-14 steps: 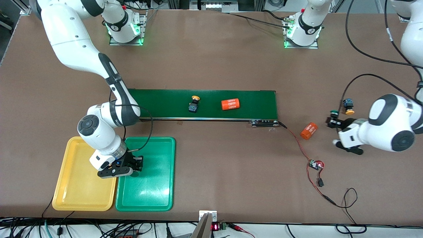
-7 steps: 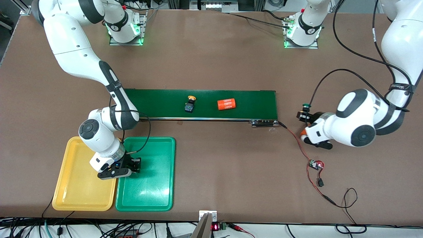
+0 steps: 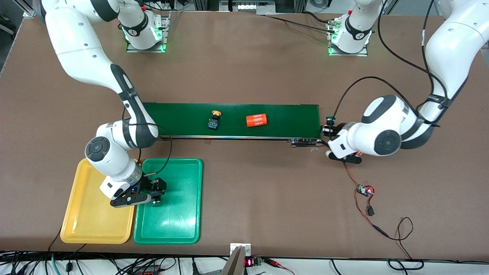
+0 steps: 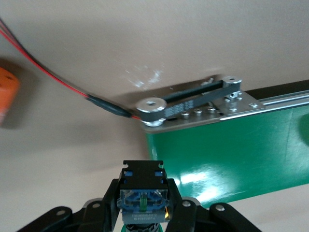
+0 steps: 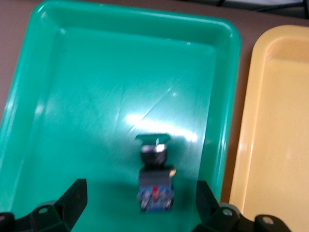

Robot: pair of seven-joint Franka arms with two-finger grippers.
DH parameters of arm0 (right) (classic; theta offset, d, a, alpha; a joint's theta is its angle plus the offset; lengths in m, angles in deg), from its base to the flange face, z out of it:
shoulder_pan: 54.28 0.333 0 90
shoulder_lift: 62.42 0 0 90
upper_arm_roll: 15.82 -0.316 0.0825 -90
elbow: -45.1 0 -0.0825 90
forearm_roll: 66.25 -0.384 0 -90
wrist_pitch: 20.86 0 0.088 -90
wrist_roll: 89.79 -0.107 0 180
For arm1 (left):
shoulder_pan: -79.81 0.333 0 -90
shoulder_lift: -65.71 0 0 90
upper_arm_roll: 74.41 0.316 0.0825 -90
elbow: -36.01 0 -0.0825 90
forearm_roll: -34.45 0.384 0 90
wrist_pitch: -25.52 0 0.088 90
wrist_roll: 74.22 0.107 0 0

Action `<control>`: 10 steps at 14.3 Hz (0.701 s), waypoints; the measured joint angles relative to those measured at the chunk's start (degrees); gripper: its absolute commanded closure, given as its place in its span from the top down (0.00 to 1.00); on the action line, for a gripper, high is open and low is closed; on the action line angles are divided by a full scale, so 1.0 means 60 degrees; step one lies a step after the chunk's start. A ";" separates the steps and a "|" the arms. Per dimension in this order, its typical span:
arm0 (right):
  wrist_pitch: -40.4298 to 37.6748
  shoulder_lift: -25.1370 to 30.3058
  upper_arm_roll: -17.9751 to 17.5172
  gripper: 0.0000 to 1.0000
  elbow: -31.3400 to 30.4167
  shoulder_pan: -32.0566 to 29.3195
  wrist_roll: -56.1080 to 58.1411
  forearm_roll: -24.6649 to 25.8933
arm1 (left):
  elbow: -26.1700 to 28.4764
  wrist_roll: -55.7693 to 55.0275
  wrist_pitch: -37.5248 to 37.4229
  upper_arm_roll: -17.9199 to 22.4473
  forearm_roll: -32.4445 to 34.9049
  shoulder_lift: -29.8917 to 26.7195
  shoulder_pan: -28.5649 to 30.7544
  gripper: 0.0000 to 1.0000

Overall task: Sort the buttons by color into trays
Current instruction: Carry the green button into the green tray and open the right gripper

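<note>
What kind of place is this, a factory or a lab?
Most likely a robotics lab. Two robot arms are bolted to a brown table with a short green conveyor belt, a green tray and a yellow tray, and loose wiring.

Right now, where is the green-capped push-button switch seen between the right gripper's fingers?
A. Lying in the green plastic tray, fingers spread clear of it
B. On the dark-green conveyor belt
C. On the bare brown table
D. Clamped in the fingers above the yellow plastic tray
A: the right wrist view shows the green-capped push-button switch lying in the green plastic tray, with the right gripper open and its fingers apart from it.
</note>
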 measured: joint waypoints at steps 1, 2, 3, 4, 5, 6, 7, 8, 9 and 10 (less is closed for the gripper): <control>-0.0771 0.0312 -0.0008 1.00 0.0005 0.0084 0.0000 0.0000 | 0.0227 -0.0410 0.0180 -0.0113 0.0000 0.0003 -0.0031 0.00; -0.1503 0.0603 -0.0012 1.00 0.0005 0.0167 0.0000 0.0000 | 0.0378 -0.0712 0.0332 -0.0189 0.0001 0.0003 -0.0116 0.00; -0.2201 0.0871 -0.0017 1.00 0.0003 0.0253 0.0000 0.0000 | 0.0455 -0.0965 0.0454 -0.0224 0.0001 0.0002 -0.0250 0.00; -0.2698 0.1096 -0.0028 1.00 0.0002 0.0358 0.0000 0.0000 | 0.0493 -0.1212 0.0556 -0.0232 0.0002 0.0003 -0.0408 0.00; -0.2934 0.1278 -0.0032 1.00 0.0000 0.0508 0.0000 0.0000 | 0.0521 -0.1412 0.0605 -0.0230 0.0003 0.0002 -0.0569 0.00; -0.3077 0.1406 -0.0032 1.00 -0.0002 0.0664 -0.0003 0.0001 | 0.0543 -0.1571 0.0631 -0.0230 0.0005 0.0003 -0.0711 0.00; -0.3267 0.1482 -0.0027 1.00 -0.0020 0.0791 -0.0017 0.0001 | 0.0559 -0.1673 0.0686 -0.0227 0.0006 0.0003 -0.0817 0.00; -0.3435 0.1489 -0.0020 1.00 -0.0048 0.0850 -0.0029 0.0002 | 0.0571 -0.1702 0.0738 -0.0218 0.0047 0.0002 -0.0883 0.00; -0.3559 0.1464 -0.0003 1.00 -0.0118 0.0858 -0.0048 0.0001 | 0.0580 -0.1719 0.0753 -0.0201 0.0191 0.0005 -0.0927 0.01; -0.3593 0.1428 0.0011 1.00 -0.0210 0.0849 -0.0097 -0.0006 | 0.0593 -0.1796 0.0767 -0.0183 0.0433 0.0012 -0.0960 0.01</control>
